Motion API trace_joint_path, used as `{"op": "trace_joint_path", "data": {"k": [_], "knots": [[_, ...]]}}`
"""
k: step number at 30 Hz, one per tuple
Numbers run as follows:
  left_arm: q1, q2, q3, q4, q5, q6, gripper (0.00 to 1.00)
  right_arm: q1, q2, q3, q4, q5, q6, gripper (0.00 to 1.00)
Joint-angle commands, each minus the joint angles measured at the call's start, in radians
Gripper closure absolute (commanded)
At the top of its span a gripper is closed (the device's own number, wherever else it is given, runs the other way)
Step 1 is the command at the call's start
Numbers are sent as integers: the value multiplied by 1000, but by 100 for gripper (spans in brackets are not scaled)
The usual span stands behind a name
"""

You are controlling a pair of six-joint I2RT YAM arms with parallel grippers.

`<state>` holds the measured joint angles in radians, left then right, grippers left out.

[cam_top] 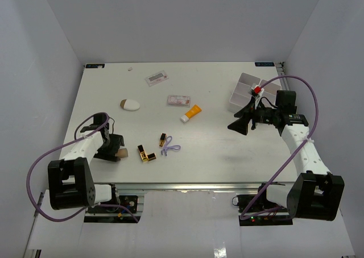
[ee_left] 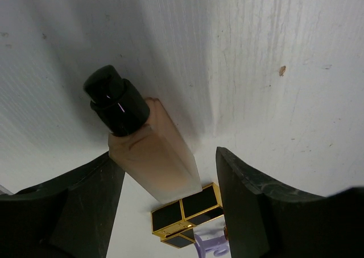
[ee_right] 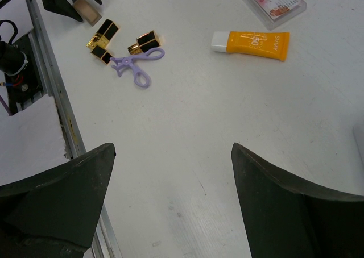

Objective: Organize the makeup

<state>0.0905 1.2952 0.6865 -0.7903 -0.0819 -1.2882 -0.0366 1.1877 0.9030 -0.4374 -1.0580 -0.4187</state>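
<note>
At near left, spread around the tan, black-capped foundation bottle (ee_left: 151, 155) lying flat on the white counter (cam_top: 216, 150): left gripper (cam_top: 117, 150), one finger touching it, the other just clear, seemingly set to pinch and lift. Just right, gold-and-black lipstick tubes (cam_top: 147, 154) loose beside a purple curler (cam_top: 170, 149). At far right, hanging spread and empty near the white compartment tray (cam_top: 243, 84): right gripper (ee_right: 170, 150), likely held clear until needed.

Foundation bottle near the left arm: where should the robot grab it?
Probably across the flat tan body of the foundation bottle, coming from above. It lies on its side inside the open left gripper, and its round black cap is narrower.
</note>
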Motion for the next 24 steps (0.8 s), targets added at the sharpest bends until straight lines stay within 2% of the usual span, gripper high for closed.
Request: {"op": "trace_joint_path", "data": {"k": [1,4,7,13,16,19,24], "knots": [[13,-7,-13,39,6,2,30,-9,-15,-2,25,-26,0,10],[20,1,-18,48,8,16,36,-11,-13,-3,25,-27,0,10],[23,23,-16,58,16,32,47,-14,-13,-5,25,-27,0,10],[25,4,1,72,48,73,78,-16,-14,-9,25,-30,0,10],[25,-61,24,111,102,124,89,-17,-13,-10,23,-34,-4,10],[23,-140,52,207,237,255,100,-17,-11,-12,22,-53,-8,10],[-49,-91,131,448,572,506,100,-16,-8,-14,20,-93,-19,9]]}}
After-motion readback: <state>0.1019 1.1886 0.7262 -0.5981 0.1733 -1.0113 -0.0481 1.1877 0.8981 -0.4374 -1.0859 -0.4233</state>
